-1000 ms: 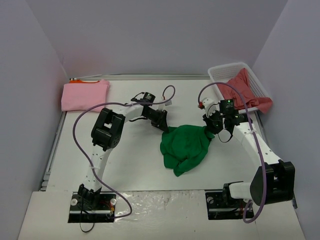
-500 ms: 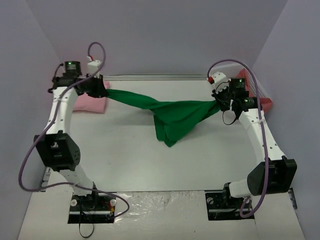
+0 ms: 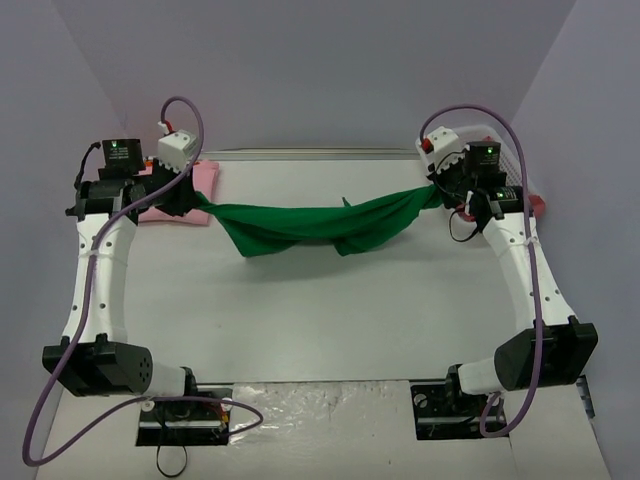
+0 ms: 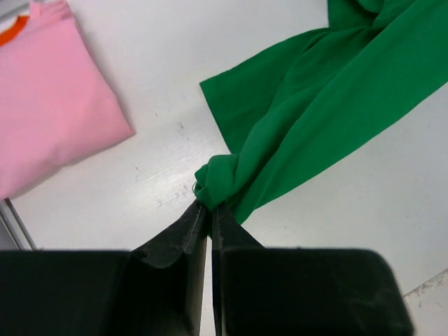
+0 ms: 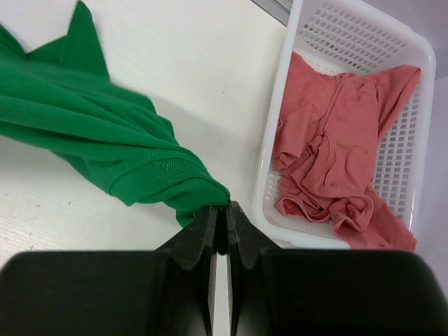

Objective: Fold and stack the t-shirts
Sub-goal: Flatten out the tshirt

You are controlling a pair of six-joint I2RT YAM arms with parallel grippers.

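The bright green t-shirt [image 3: 310, 222] hangs stretched between both grippers above the back of the table. My left gripper [image 3: 196, 196] is shut on its left end [image 4: 217, 178]; my right gripper [image 3: 438, 192] is shut on its right end [image 5: 175, 175]. The light pink t-shirt [image 3: 180, 196] lies folded at the back left, partly behind the left arm, with an orange edge [image 4: 12, 31] under it in the left wrist view, beside the pink cloth [image 4: 49, 105]. The coral red t-shirt [image 5: 336, 154] lies crumpled in the basket.
The white lattice basket [image 5: 280, 140] stands at the back right corner, behind my right arm [image 3: 520, 250]. Walls close in the table on the left, back and right.
Both grippers have moved further apart and up, pulling the green t-shirt from a sagging bunch into a long taut band. The left arm swung left over the pink t-shirt.
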